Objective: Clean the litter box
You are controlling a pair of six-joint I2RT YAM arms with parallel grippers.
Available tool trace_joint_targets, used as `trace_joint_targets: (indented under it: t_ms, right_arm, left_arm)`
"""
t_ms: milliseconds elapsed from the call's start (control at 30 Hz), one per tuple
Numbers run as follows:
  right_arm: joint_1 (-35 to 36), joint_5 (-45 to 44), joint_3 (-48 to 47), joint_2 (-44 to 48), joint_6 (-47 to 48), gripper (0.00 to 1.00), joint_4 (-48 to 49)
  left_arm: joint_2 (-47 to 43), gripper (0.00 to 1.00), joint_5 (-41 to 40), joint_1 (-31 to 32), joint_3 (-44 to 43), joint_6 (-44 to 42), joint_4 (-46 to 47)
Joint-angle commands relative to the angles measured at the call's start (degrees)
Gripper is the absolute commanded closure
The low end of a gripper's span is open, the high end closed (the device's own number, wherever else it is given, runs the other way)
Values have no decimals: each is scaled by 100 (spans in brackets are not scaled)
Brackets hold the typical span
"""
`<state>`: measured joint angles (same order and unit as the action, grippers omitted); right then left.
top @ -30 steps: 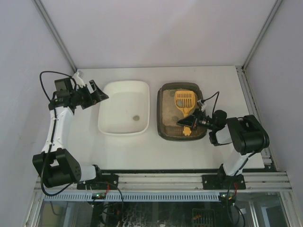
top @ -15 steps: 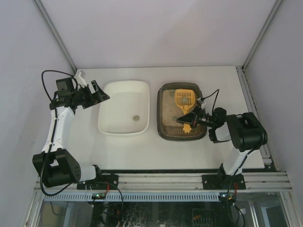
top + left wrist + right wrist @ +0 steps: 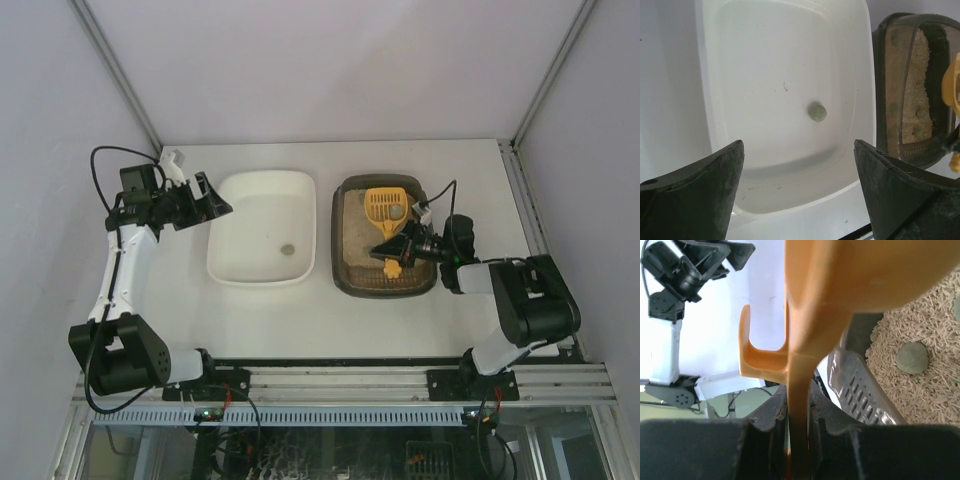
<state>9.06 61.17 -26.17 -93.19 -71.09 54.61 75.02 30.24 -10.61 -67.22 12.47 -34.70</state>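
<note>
The litter box point(image 3: 338, 245) is a dark tray with beige litter, right of centre. Over it, my right gripper point(image 3: 400, 249) is shut on the handle of a yellow slotted scoop point(image 3: 386, 207), whose head is at the box's far end. In the right wrist view the fingers point(image 3: 771, 412) clamp the scoop handle point(image 3: 800, 390), and a grey clump point(image 3: 912, 358) lies on the litter below. My left gripper point(image 3: 215, 197) is open at the far left corner of the white tub point(image 3: 262, 177). It holds nothing, and its fingers point(image 3: 700, 190) frame the tub's rim point(image 3: 790, 210).
One grey clump point(image 3: 288, 250) lies in the white tub, also visible as a clump point(image 3: 817, 111) in the left wrist view. The litter box point(image 3: 881, 75) stands close beside the tub's right wall. Enclosure walls and metal rails border the table.
My right gripper has carried the scoop a little toward the far end of the litter box, and the right wrist has swung inward. The left arm has barely moved.
</note>
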Motion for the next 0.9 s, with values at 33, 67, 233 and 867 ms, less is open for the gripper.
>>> trace_joint_targets:
  t_ms: [33, 67, 233, 867]
  right_arm:
    - [566, -1151, -1412, 1162, 2724, 100, -4363]
    - [712, -1482, -1709, 1282, 3063, 100, -5079]
    - [1379, -2820, -3186, 910, 3998, 100, -7657]
    - [4576, -8647, -8385, -2111, 5298, 100, -11907]
  left_arm:
    - [128, 6, -83, 25, -592, -855, -581]
    - [156, 6, -128, 14, -658, -912, -646]
    - [206, 6, -201, -17, -848, -1111, -849]
    - [284, 6, -345, -197, -672, -1023, -793]
